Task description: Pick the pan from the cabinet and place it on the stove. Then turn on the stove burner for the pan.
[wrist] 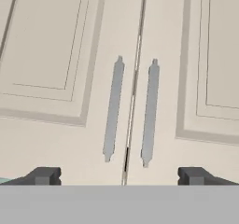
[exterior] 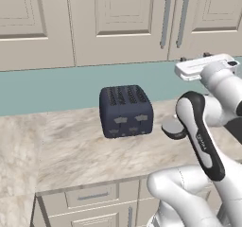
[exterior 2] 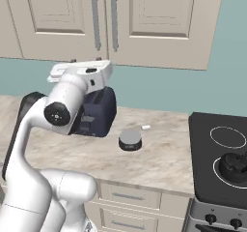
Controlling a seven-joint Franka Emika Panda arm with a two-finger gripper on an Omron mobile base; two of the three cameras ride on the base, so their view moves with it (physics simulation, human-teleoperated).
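Note:
The cabinet [wrist: 60,55] has two beige raised-panel doors, both closed, so the pan is hidden. Two long grey bar handles [wrist: 113,108] flank the centre seam. My gripper [wrist: 119,175] is open and faces that seam from a short distance, with nothing between its fingers. From the base cameras my gripper [exterior: 194,57] [exterior 2: 86,60] sits high above the counter, just below the cabinet [exterior: 123,13] [exterior 2: 154,13]. The stove [exterior 2: 202,178] is at the right, a black cooktop with a thin white stove burner ring [exterior 2: 227,137] at the back.
A dark blue toaster [exterior: 125,111] [exterior 2: 99,111] stands on the marble counter under my hand. A small grey round object [exterior: 172,126] [exterior 2: 130,140] lies beside it. A black kettle [exterior 2: 236,166] occupies the front ring. Knobs [exterior 2: 210,219] line the stove front. Drawers [exterior: 92,196] sit below.

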